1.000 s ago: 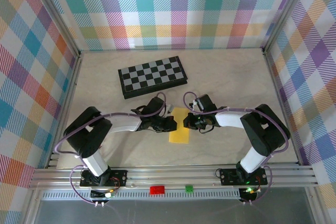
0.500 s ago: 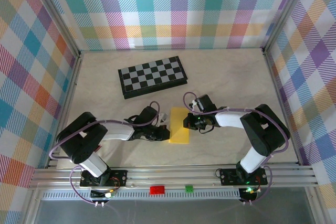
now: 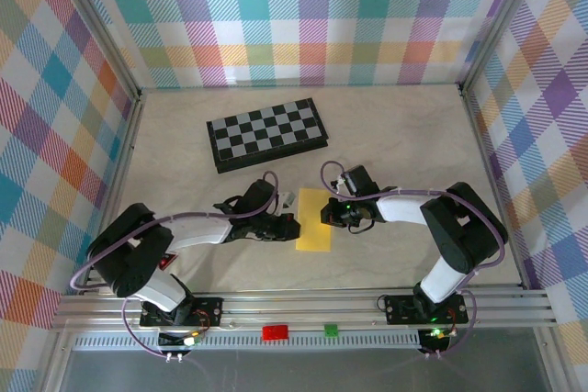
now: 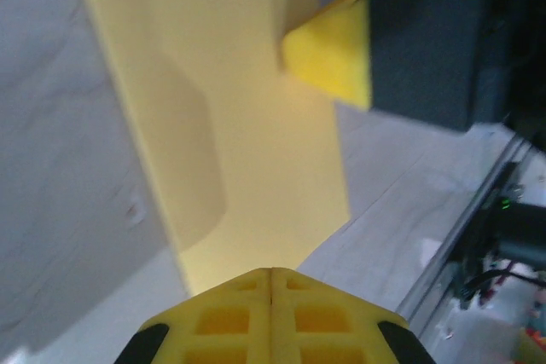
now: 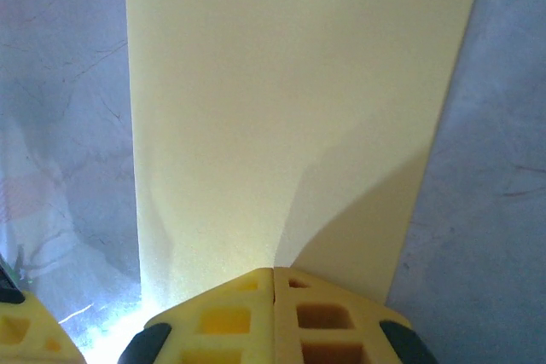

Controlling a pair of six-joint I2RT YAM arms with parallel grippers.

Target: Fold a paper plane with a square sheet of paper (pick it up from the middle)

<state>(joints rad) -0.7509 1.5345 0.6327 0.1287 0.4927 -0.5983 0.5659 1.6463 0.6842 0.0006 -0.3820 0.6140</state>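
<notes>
Both claws down at the table (image 3: 413,135) now. My left claw (image 3: 291,227) has just slid: a second ago it sat at the middle of the long edge at 9 o'clock on the square sheet of paper (image 3: 315,227), and now it is lower on that edge, toward 8 o'clock. The whole left arm has swung out and down behind it. Its fingers are pressed together, with nothing between them. In its wrist view the tips sit right at the sheet's near corner, though I can't say whether they bear on paper or bare table.

My right claw (image 3: 328,215) hasn't budged over that second. It is parked on the opposite long edge at about 2 o'clock, fingers also together and gripping nothing, their tips at the paper's rim.

The sheet itself has stayed put. It lies flat mid-table as a long narrow rectangle, which I take as folded in half. The chessboard (image 3: 266,133) is well apart at 11 o'clock.

My read: the right is acting as an anchor while the left runs down the edge to set that crease. That leaves us early in the job, with one fold flattened and no nose or wings formed. The risk I'd watch is the thin paper skating sideways if the left drags harder than the right pins.
</notes>
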